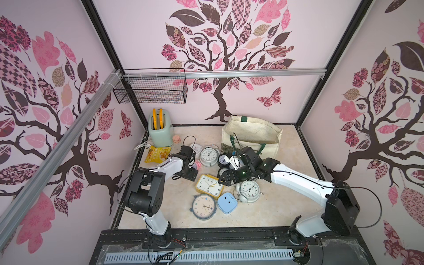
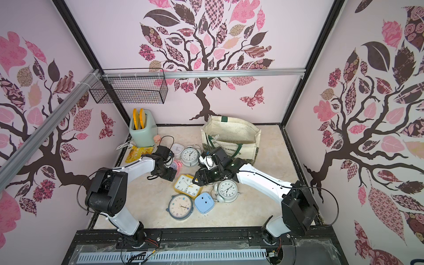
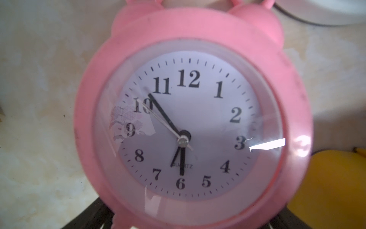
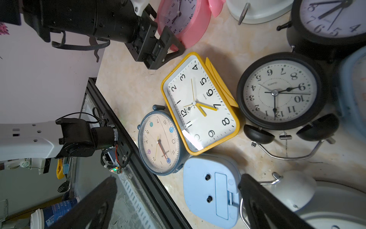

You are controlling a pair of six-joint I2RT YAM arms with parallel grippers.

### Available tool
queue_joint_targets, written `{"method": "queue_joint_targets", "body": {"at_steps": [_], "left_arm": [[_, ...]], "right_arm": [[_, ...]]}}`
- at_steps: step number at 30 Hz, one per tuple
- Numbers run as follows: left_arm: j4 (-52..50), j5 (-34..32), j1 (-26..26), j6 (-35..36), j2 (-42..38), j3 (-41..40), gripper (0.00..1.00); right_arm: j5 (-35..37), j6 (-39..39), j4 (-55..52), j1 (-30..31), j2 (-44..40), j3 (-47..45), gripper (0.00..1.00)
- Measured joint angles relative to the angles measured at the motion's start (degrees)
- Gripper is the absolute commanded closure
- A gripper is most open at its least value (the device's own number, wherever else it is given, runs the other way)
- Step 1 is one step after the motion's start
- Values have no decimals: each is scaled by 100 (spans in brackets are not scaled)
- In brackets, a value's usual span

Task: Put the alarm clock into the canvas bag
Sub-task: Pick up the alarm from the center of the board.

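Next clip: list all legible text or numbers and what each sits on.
"QUARTZ" and "1" to "12": pink round alarm clock.
"QUARTZ": yellow rectangular clock, also black twin-bell clock.
"EXHIBI", remainder hidden: cream canvas bag.
Brand on grey-blue round clock: too small.
Print on yellow snack packet: too blurred.

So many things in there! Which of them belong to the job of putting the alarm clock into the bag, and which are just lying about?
Part of the job:
- canvas bag
- pink alarm clock, flanked by the open jaws of the left pincer
- possibly the other clocks, such as the yellow clock

Just lying about:
- green toaster
- yellow snack packet
- wire basket
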Motion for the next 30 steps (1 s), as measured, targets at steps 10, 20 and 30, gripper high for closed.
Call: {"method": "queue_joint_targets", "body": {"at_steps": [10,20,30], "left_arm": [[-68,-85,-212,-680,-603,-76,20],[48,-76,-245,-1283,-2538,-623,23],[1810,1152,-828,-1187,-4218,-1467,24]], "right_arm": [[199,0,-52,0,-2,39,0],[444,116,-118,-166,-4,581,0],[74,647,-70,-1036,-7,1351,0]]}}
